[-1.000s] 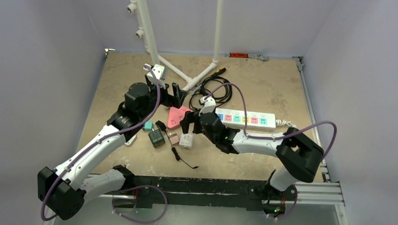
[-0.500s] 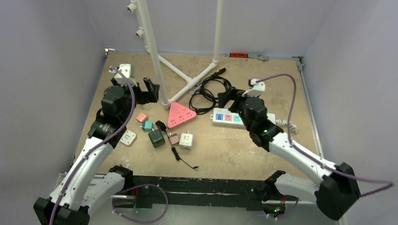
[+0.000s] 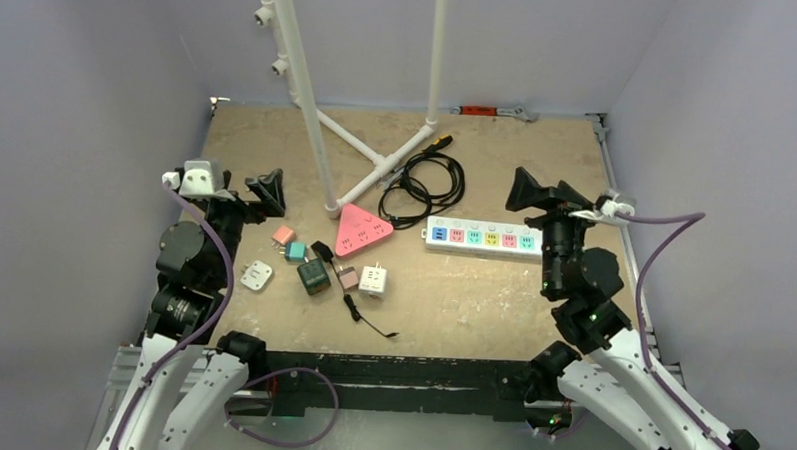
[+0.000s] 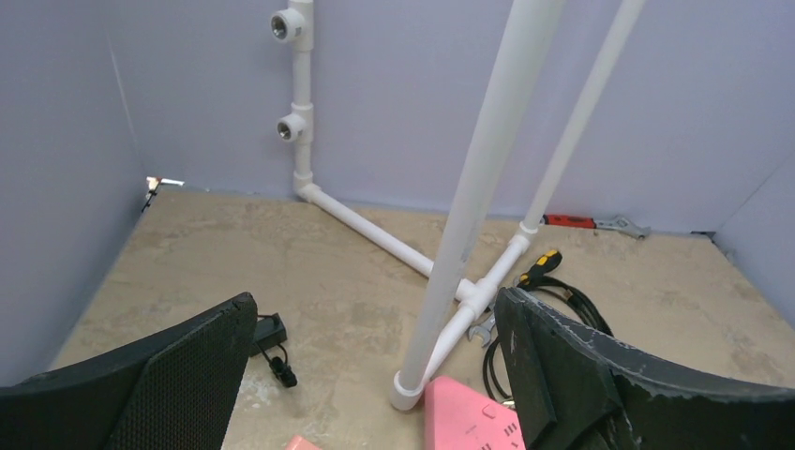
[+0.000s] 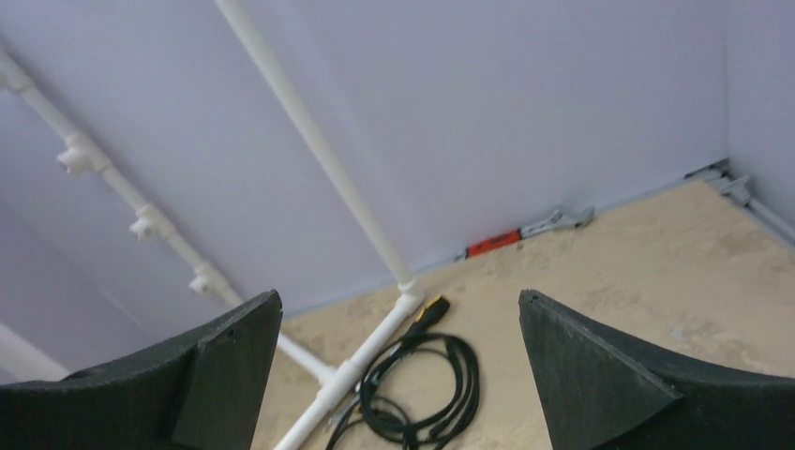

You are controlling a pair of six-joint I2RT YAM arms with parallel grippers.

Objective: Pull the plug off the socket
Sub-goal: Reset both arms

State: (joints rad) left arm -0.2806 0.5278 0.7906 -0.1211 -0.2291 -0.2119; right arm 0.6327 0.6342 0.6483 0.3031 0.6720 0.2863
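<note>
The counter (image 3: pixel 492 308) carries everything. The left gripper (image 3: pixel 259 190) and the right gripper (image 3: pixel 542 195) are raised at the sides, both wide open and holding nothing. The white plug (image 3: pixel 374 279) lies near the pink socket (image 3: pixel 359 230), apart from it.

Place: a robotics lab test cell.
Enclosure: plain lilac walls (image 3: pixel 76 174) box in a worn tan desk (image 3: pixel 512 299).
Rig: a white pipe frame (image 3: pixel 377 164) stands at the back; two robot arms (image 3: pixel 188 268) are bolted to a metal rail (image 3: pixel 629 383) opposite the frame.
Clutter: a power strip (image 3: pixel 489 237), loose adapters (image 3: pixel 373 279) and a coiled cable (image 3: pixel 426 186) lie near the frame's foot.
</note>
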